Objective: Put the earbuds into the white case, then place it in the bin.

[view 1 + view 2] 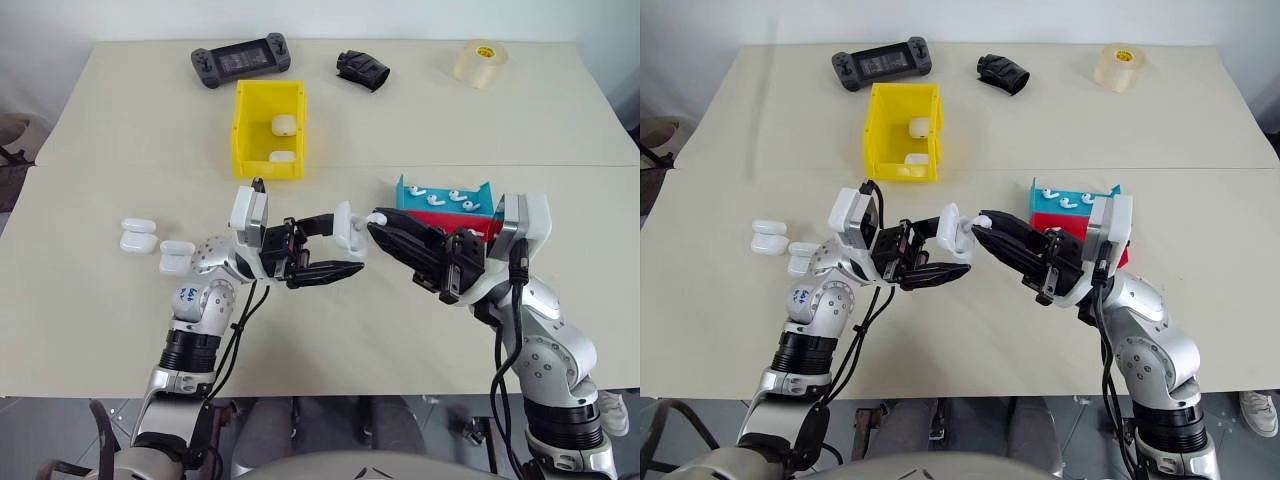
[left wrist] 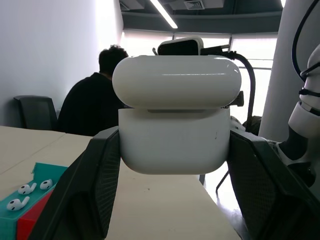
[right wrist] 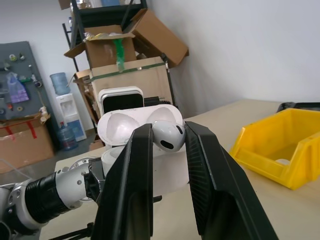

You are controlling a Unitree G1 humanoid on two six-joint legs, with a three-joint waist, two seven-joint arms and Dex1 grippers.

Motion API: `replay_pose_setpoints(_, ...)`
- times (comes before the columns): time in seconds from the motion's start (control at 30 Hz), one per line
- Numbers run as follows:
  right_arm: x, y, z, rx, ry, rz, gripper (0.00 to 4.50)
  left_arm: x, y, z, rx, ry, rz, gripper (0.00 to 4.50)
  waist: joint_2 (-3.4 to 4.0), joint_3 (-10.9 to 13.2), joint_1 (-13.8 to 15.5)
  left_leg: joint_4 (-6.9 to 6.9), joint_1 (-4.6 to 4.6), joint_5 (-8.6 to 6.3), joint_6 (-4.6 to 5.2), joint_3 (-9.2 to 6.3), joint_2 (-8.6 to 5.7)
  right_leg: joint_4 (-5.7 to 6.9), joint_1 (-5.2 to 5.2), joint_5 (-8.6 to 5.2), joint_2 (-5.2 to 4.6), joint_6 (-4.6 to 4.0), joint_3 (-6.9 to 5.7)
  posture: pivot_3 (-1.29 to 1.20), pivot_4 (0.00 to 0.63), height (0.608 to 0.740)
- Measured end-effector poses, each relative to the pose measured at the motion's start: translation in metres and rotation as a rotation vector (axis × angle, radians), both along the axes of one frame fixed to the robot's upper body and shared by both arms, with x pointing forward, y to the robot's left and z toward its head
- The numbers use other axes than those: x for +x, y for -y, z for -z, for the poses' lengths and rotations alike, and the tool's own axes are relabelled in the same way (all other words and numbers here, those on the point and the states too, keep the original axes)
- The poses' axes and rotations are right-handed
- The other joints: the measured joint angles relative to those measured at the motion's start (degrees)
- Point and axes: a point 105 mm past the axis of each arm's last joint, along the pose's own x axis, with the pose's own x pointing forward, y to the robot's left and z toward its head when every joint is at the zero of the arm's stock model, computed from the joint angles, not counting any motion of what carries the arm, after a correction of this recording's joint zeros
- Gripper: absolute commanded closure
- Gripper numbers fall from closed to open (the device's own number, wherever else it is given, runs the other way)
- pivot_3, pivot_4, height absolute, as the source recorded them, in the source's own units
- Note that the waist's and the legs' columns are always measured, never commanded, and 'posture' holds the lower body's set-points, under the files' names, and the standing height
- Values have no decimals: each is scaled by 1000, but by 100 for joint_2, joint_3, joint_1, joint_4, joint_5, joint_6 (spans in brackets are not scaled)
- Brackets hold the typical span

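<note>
My left gripper (image 1: pixel 347 243) is shut on the white case (image 2: pixel 175 135) and holds it in the air over the middle of the table. The case's hinged lid (image 3: pixel 135 124) stands open. My right gripper (image 1: pixel 378 219) faces it from the right. It is shut on one of the earbuds (image 3: pixel 167 136), and the earbud sits right at the case's open mouth. More earbuds (image 1: pixel 440 194) lie in the teal tray (image 1: pixel 404 192) behind my right arm. The yellow bin (image 1: pixel 241 130) stands further back, with two white cases (image 1: pixel 284 126) inside.
Two spare white cases (image 1: pixel 138 235) lie on the table left of my left arm. A red tray (image 1: pixel 455 222) sits under the teal one. Along the far edge are a game controller (image 1: pixel 240 60), a black object (image 1: pixel 362 70) and a tape roll (image 1: pixel 480 62). A seated person (image 2: pixel 95 105) is in the background.
</note>
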Motion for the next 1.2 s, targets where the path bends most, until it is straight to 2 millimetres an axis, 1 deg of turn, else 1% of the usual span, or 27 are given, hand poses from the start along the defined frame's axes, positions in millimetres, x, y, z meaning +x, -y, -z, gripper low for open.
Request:
replay_pose_setpoints(0.1, 1, -1, -1, -43, 3, -20, 3938, -2, -1, 2, 2, 8, 3, 1572, 0, 0, 6, 0, -1, 0, 0, -2, 0, 0, 0, 0, 0, 0, -1, 0, 150, 740)
replay_pose_setpoints(0.27, 2, 0, 3, -97, -21, -46, 3938, -4, 1, 7, 32, 25, 13, 1572, 0, 0, 3, 0, -1, 0, 1, -1, 0, -2, 1, 0, -1, 0, -1, 0, 150, 740)
replay_pose_setpoints(0.67, 3, 2, -1, -246, -72, -92, 3938, -6, 2, 13, 52, 47, 11, 1572, 0, 0, 5, 1, -2, 0, 1, -1, 2, -5, 1, 0, -1, 0, -3, 0, 150, 740)
replay_pose_setpoints(0.77, 3, 1, -2, -254, -93, -99, 3938, -6, 2, 13, 53, 49, 9, 1572, -1, 0, 6, 1, -2, 0, 1, -1, 2, -6, 1, 0, -2, 0, -3, 0, 150, 740)
replay_pose_setpoints(0.83, 3, 1, -2, -257, -103, -104, 3213, -7, 2, 14, 51, 53, 10, 1572, -1, 0, 9, 1, -3, 0, 1, -2, 2, -7, 2, 0, -3, 0, -3, 0, 150, 740)
replay_pose_setpoints(0.93, 2, 2, 4, -286, -145, -114, 2351, -7, 2, 12, 39, 70, 7, 1572, -1, 0, 12, 2, -5, -1, 2, -3, 2, -9, 3, 0, -4, 0, -5, 0, 150, 740)
replay_pose_setpoints(0.97, 2, 3, 4, -288, -148, -113, 1953, -7, 3, 12, 36, 75, 7, 1572, -1, 0, 10, 2, -4, -1, 2, -4, 2, -8, 3, 0, -3, 0, -6, 0, 150, 740)
replay_pose_setpoints(1.1, 2, 5, 3, -293, -151, -108, 649, -8, 4, 10, 22, 89, 6, 1572, -1, 0, 11, 3, -5, -1, 2, -3, 2, -9, 3, 0, -3, 0, -6, 0, 150, 740)
replay_pose_setpoints(1.13, 2, 5, 3, -293, -152, -108, 240, -8, 4, 10, 18, 92, 6, 1572, -1, 0, 11, 3, -5, -1, 2, -3, 2, -9, 3, 0, -3, 0, -6, 0, 150, 740)
replay_pose_setpoints(1.17, 2, 6, 3, -291, -152, -109, 18, -9, 5, 9, 14, 95, 6, 1572, -1, 0, 11, 3, -5, -1, 2, -3, 2, -9, 3, 0, -3, 0, -6, 0, 150, 740)
replay_pose_setpoints(1.2, 2, 6, 3, -290, -154, -112, 18, -9, 5, 9, 9, 99, 3, 1572, -1, 0, 11, 3, -5, -1, 2, -3, 2, -9, 3, 0, -3, 0, -6, 0, 150, 740)
